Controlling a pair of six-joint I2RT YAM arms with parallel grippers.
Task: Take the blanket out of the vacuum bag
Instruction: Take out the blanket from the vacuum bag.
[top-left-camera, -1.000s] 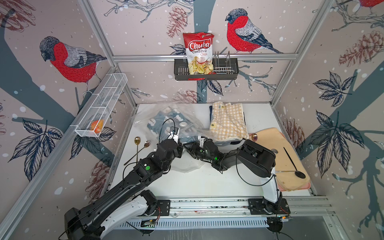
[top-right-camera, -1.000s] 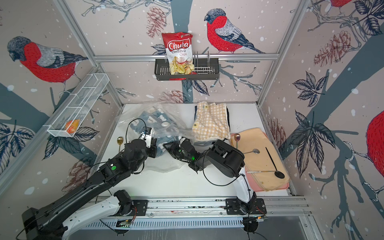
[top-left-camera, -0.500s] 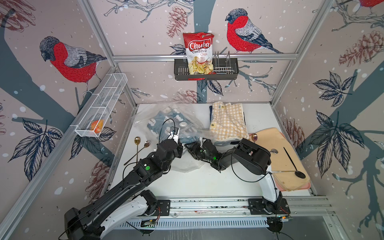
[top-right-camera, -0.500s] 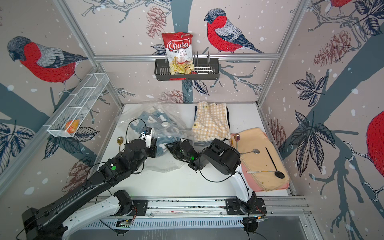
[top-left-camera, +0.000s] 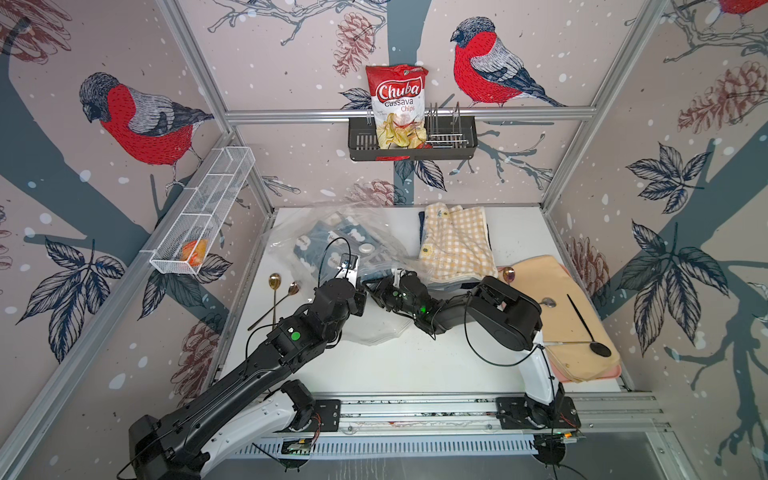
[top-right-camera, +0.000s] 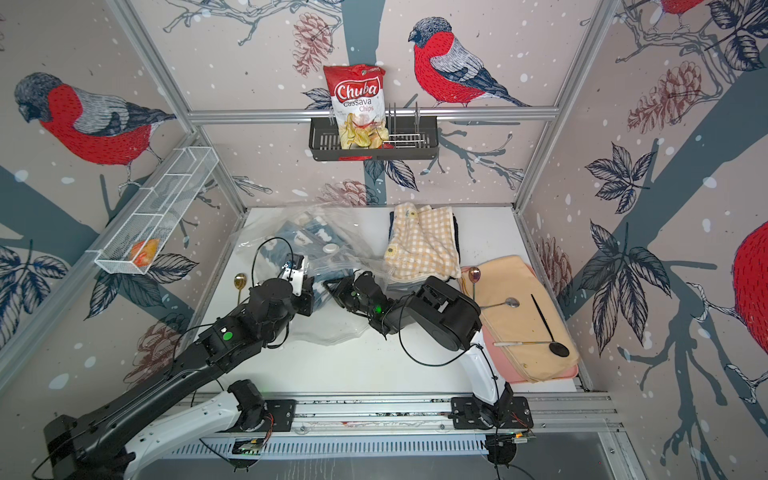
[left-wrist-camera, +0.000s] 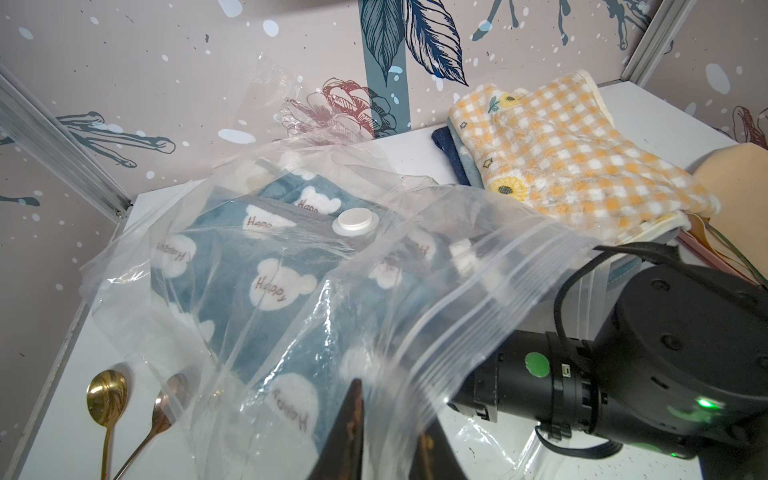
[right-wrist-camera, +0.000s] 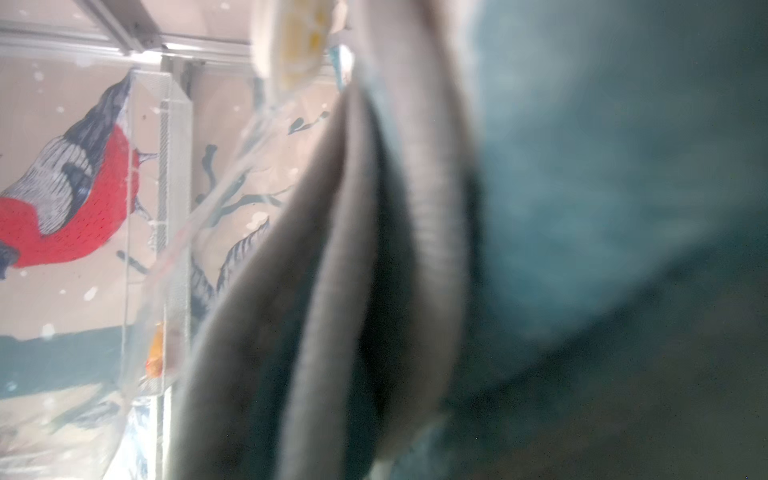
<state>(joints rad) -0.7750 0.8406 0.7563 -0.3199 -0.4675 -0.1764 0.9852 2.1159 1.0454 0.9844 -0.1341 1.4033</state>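
White table (top-left-camera: 415, 365) between bird-print walls carries the vacuum bag (top-left-camera: 332, 232) on its far left part, crinkled, with the round valve cap (left-wrist-camera: 354, 221) facing up. Inside the bag lies the blanket (left-wrist-camera: 266, 266), blue with white bear patches. At the near edge, the left pincer (left-wrist-camera: 392, 444) is nipped onto the bag's zip-seal lip and holds it raised off the table. Under that lip the right pincer (top-left-camera: 376, 289) reaches into the bag's mouth, pressed against the blanket's folds. Its wrist view is mostly blurred cloth, so I cannot tell whether it grips. A checked towel (top-left-camera: 455, 245) lies just beside the bag.
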